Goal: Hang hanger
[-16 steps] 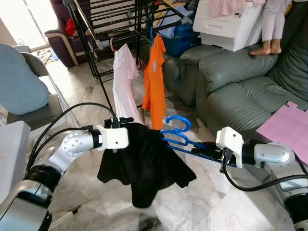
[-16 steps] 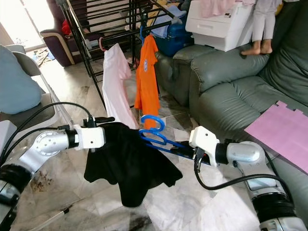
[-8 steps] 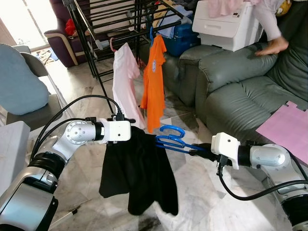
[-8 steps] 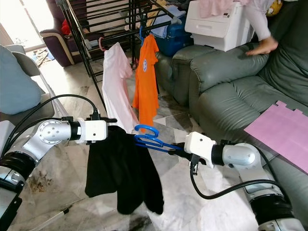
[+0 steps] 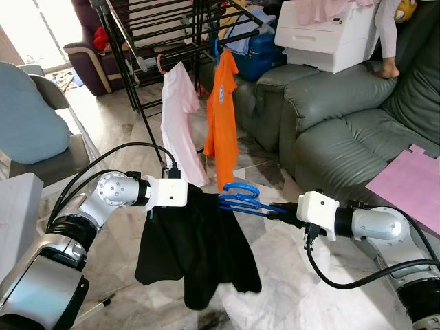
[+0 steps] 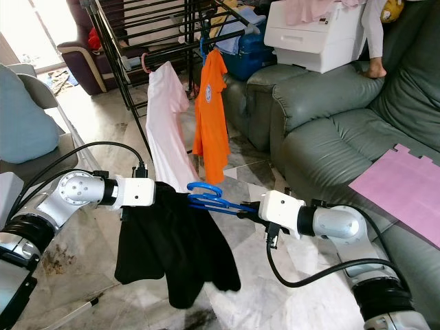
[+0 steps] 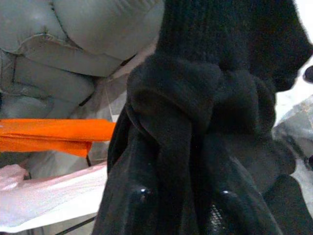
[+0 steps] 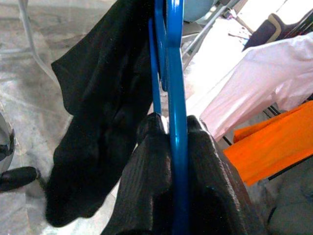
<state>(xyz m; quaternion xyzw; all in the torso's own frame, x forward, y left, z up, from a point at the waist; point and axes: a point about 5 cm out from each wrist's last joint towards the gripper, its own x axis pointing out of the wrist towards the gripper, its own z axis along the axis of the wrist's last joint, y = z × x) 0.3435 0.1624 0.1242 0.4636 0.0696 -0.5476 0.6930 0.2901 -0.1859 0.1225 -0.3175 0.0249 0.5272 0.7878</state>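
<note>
A black garment (image 5: 196,254) hangs over the floor between my two arms. My left gripper (image 5: 194,194) is shut on its bunched upper edge, and the cloth wraps the fingers (image 7: 146,205). A blue plastic hanger (image 5: 242,198) lies nearly level, its hook end at the garment. My right gripper (image 5: 278,208) is shut on the hanger's other end; the blue bar (image 8: 176,122) runs between the black fingers (image 8: 210,186). Behind stands a black drying rack (image 5: 148,41) with a pink shirt (image 5: 177,124) and an orange shirt (image 5: 221,113) hanging from it.
A grey sofa (image 5: 337,117) fills the right side, with a white box (image 5: 330,34) on its back, a person's foot (image 5: 389,67) on it and a pink sheet (image 5: 409,182) on the seat. A padded chair (image 5: 31,117) stands at left. Marble floor lies below.
Both grippers have drawn closer together and the hanger's hook end has moved to the garment's top. The black garment swung and now hangs lower. The person's limbs on the sofa shifted.
</note>
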